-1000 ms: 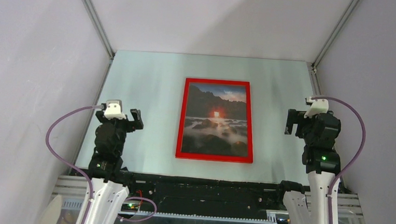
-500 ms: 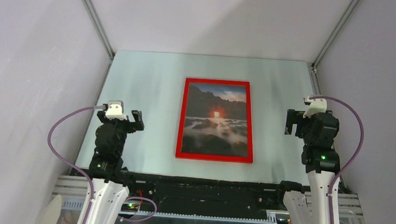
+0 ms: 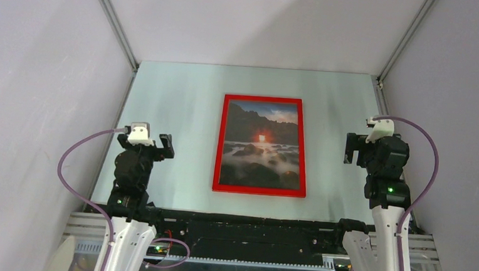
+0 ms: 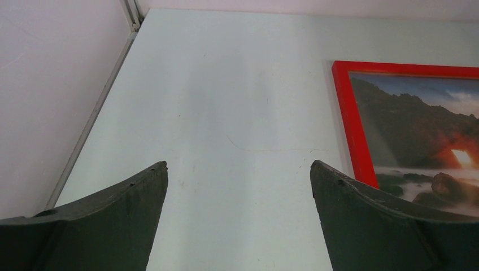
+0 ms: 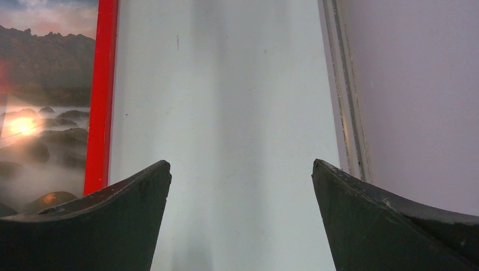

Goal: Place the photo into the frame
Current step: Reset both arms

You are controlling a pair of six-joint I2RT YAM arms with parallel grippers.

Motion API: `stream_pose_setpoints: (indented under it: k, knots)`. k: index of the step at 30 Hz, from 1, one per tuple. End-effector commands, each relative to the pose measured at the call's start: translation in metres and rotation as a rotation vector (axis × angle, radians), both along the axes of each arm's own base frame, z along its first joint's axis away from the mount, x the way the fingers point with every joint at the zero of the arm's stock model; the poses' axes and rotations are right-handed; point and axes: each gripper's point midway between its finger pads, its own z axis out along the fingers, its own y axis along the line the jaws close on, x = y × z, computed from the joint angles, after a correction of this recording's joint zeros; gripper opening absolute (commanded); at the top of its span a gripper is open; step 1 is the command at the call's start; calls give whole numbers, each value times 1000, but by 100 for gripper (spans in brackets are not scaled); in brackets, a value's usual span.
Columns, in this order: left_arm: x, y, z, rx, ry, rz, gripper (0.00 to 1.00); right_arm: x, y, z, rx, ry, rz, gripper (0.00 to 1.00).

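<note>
Left end effector (image 4: 238,164): jaws spread wide, holding nothing, poised over bare table (image 3: 176,106), with the frame (image 3: 219,140) off to its right. Frame, red, lies flat mid-table between both arms, long axis running away from the bases, and the photo (image 3: 261,146) shows inside its border, so the task looks done or nearly so. Right end effector (image 5: 241,162): likewise wide apart and empty, frame to its left, seemingly the slightly nearer of the two.
</note>
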Motion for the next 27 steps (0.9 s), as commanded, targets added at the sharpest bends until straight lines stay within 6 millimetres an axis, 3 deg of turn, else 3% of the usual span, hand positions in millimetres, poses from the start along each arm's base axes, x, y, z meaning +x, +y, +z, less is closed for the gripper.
stream_pose_setpoints:
  k: [1,27]
  knots:
    - [1,0,3,18,-21,-9,100,3,1,6,-14,-23,11,100]
    - [1,-1,-1,19,-10,-22,100,4,-2,7,-20,-28,-4,100]
